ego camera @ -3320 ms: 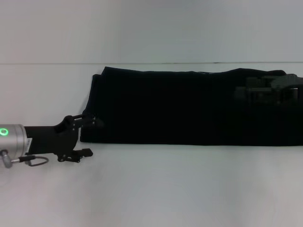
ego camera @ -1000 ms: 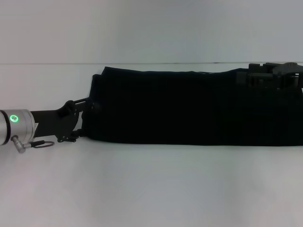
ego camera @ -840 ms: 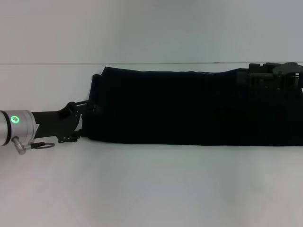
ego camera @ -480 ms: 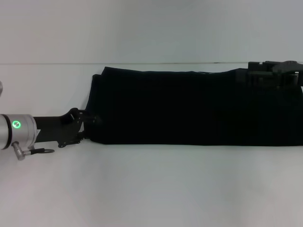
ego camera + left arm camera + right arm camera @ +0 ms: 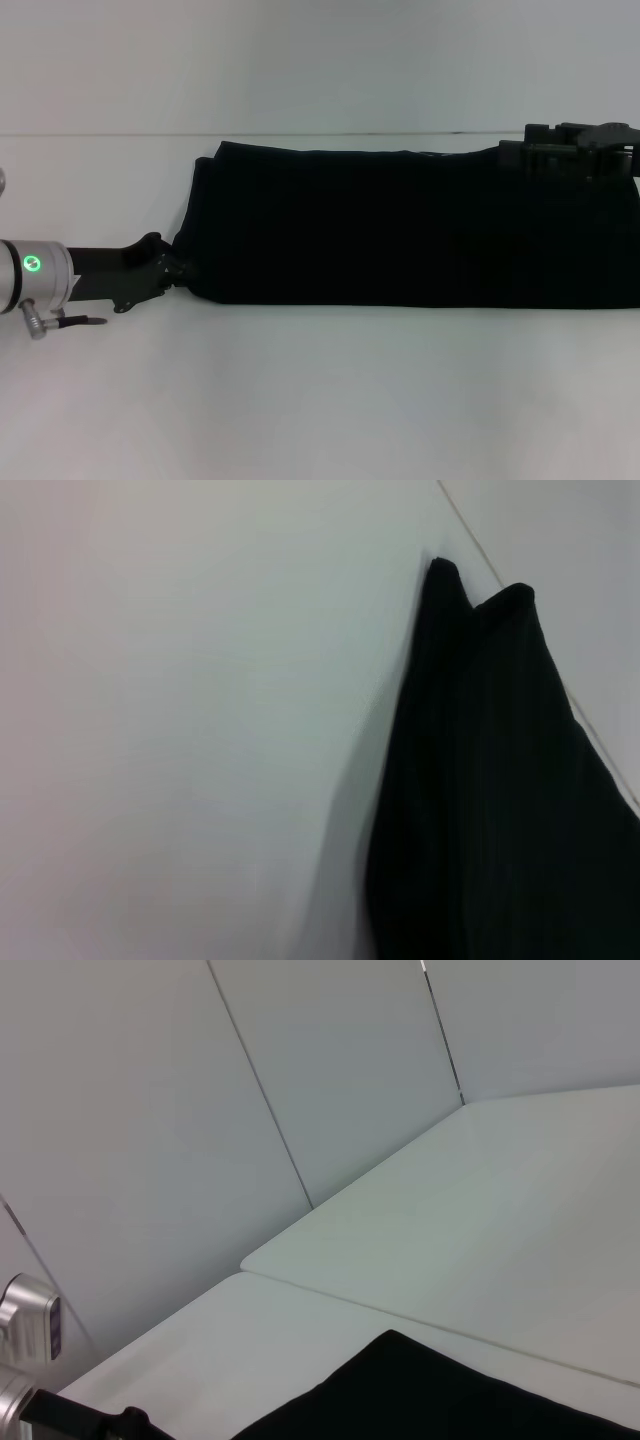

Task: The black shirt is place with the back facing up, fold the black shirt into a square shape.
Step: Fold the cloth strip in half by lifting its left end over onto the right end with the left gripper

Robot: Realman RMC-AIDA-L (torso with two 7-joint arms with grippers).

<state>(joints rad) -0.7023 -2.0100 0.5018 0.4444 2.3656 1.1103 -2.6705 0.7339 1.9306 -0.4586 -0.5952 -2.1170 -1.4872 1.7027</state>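
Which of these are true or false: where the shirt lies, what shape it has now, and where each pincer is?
1. The black shirt lies as a long band on the white table. True.
2. The left pincer is at the shirt's left near corner. True.
3. The right pincer hangs over bare table, away from the shirt. False: it is at the shirt's far right edge.
4. The shirt is already a square. False: it is much wider than deep.
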